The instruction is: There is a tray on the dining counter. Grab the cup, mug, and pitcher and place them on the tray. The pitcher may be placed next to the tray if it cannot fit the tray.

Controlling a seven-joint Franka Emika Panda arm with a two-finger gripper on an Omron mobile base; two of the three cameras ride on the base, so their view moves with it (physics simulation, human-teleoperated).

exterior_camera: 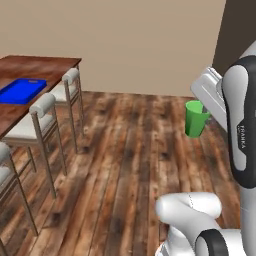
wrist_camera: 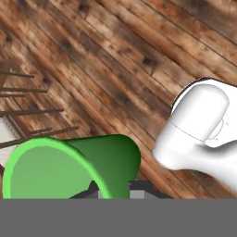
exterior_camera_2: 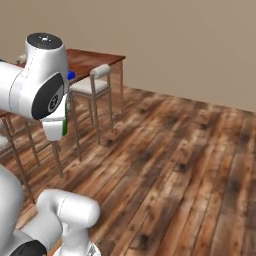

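Tray: the flat bright blue rectangular tray (exterior_camera: pixel 21 90) lies at the far left, on the glossy reddish-brown dining counter (exterior_camera: pixel 42 66). It looks bare, so I judge no item is placed on it yet.

Stools: pale cushioned stools with thin metal legs (exterior_camera: pixel 41 117) stand along the near side of the counter, between me and the tray.

Floor: dark wood planks (exterior_camera: pixel 125 160) stretch from the stools to my base; the counter is well apart from me.

Cup: the small bright green tapered cup without a handle (exterior_camera: pixel 195 119) is at the right in the left base view, in the air over the floor, at my hand.

My gripper: my gripper (wrist_camera: pixel 113 193) is closed narrow on the cup. In the hand view the dark finger tips (wrist_camera: pixel 92 190) show at the bottom edge, one inside the cup and one outside, so I judge the pinch is on its wall near the rim.

Direction of the cup: in the left base view it hangs nearly upright, mouth up, narrow base down, so its long axis is about vertical with a small tilt. In the hand view the open mouth faces the camera.

Handling, my judgement: the cup looks light, stiff and smooth. A pinch on a thin wall may slip or turn, so I should keep it upright, carry it slowly and set it flat on the tray.
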